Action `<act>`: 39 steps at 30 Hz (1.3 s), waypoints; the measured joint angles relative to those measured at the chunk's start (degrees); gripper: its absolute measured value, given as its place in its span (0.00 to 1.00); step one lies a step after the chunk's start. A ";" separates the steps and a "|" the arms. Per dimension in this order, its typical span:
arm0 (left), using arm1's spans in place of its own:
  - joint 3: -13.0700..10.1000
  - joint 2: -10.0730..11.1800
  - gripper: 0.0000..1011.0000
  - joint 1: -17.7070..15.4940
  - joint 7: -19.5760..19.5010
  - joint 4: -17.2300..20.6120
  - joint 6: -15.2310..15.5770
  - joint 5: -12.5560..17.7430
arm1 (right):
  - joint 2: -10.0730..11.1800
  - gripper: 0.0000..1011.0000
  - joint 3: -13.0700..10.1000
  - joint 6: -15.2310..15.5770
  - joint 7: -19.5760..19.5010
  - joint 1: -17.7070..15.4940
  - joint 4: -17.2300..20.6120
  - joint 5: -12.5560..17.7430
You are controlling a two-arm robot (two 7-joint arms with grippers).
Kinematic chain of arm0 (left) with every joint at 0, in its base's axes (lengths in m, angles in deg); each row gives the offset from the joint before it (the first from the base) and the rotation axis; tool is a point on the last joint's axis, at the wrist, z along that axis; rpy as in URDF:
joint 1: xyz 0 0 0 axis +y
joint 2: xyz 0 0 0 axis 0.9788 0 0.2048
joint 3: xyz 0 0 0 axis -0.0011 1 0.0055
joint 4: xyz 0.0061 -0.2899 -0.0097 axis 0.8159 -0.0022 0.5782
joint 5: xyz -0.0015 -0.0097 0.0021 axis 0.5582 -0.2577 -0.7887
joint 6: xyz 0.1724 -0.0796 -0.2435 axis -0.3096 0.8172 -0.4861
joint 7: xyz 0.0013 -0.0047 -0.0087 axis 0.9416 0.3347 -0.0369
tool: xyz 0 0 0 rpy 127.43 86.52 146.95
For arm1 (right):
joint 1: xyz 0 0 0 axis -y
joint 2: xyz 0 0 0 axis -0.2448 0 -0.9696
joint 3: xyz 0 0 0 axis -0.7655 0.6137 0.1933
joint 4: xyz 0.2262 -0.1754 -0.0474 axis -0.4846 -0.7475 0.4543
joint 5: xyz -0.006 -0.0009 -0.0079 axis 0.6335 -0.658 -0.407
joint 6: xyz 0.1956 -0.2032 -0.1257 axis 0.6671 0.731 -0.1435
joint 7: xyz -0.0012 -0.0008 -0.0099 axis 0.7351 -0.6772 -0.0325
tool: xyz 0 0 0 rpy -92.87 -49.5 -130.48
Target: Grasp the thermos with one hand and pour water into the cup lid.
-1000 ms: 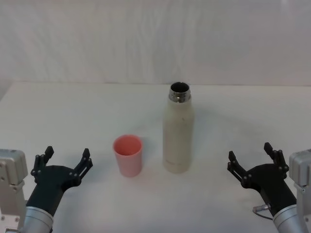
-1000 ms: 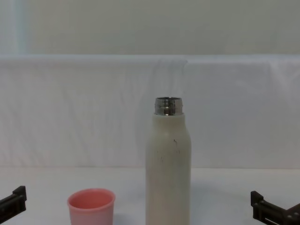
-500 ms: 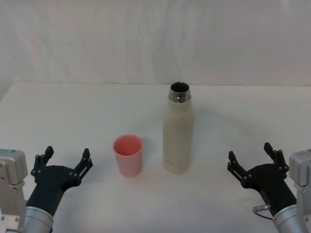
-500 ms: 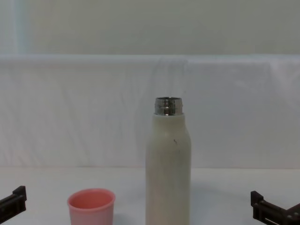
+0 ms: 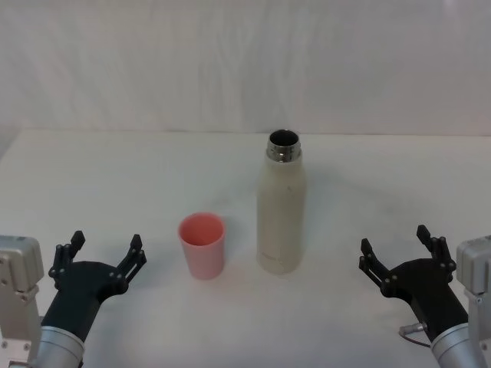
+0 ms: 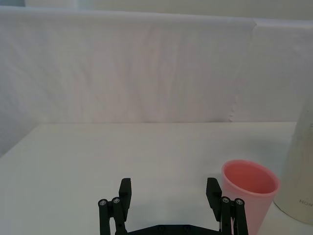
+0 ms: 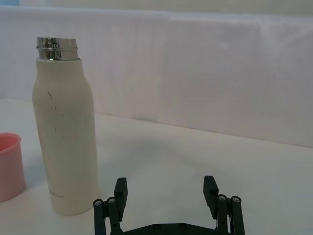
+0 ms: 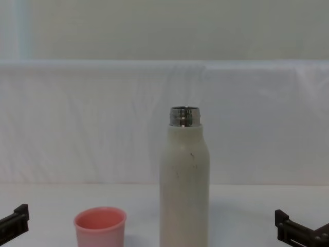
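Tall cream-white matte thermos (image 5: 281,205) stands uncapped at frame centre, ready for pouring; salmon-pink plastic cup lid (image 5: 202,244) just left. Left gripper (image 5: 105,254) and right gripper (image 5: 395,255) at the lower corners, both spread wide, empty.

Cream thermos (image 5: 281,205) upright, uncapped, mid-table, small pink cup lid (image 5: 202,244) upright just left, apart

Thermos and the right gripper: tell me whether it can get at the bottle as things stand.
Probably yes. The right gripper is open, and only bare table lies between it and the upright thermos; the cup lid stands on the far side.
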 joint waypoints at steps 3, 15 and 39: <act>0.00 0.00 0.99 0.00 0.00 0.00 0.00 0.00 | -0.12 0.99 -0.07 0.00 0.14 0.00 0.00 -0.07; 0.00 0.00 0.99 0.00 0.00 0.00 0.00 0.00 | 1.42 0.99 -1.50 1.34 7.22 -1.65 4.33 1.28; -0.01 0.00 0.99 0.00 0.00 0.00 0.00 0.00 | 6.50 0.99 -0.03 10.06 19.82 2.89 4.81 11.12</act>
